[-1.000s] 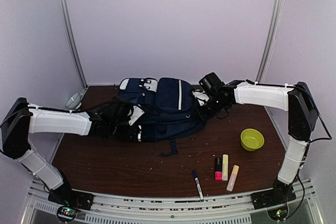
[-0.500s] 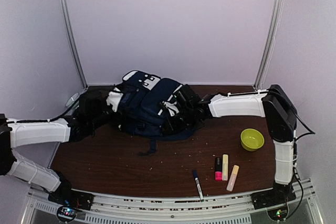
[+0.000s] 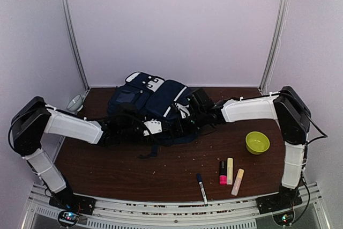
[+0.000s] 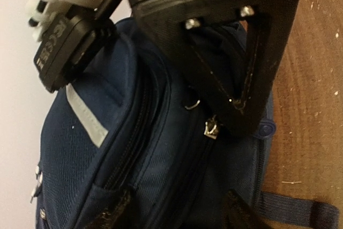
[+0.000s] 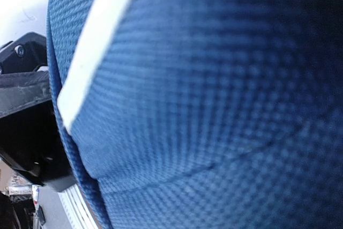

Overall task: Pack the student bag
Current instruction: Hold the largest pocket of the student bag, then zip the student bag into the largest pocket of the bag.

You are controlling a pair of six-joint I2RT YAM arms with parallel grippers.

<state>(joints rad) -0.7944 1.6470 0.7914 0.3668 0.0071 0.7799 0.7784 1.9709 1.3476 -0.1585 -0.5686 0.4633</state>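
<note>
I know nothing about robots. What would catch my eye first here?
A large navy-blue fabric backpack with white stripes lies at the middle of the brown table, and both white-and-black arms meet at it from either side, left gripper and right gripper. A small lime-green bowl sits to the right, coloured highlighter pens near the front edge.

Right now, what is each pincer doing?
Left pincer: fingers apart around the backpack; grip cannot be told.
Right pincer: closed on the backpack.

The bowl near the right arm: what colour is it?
Yellow-green; the bowl shows best in top view.
</note>
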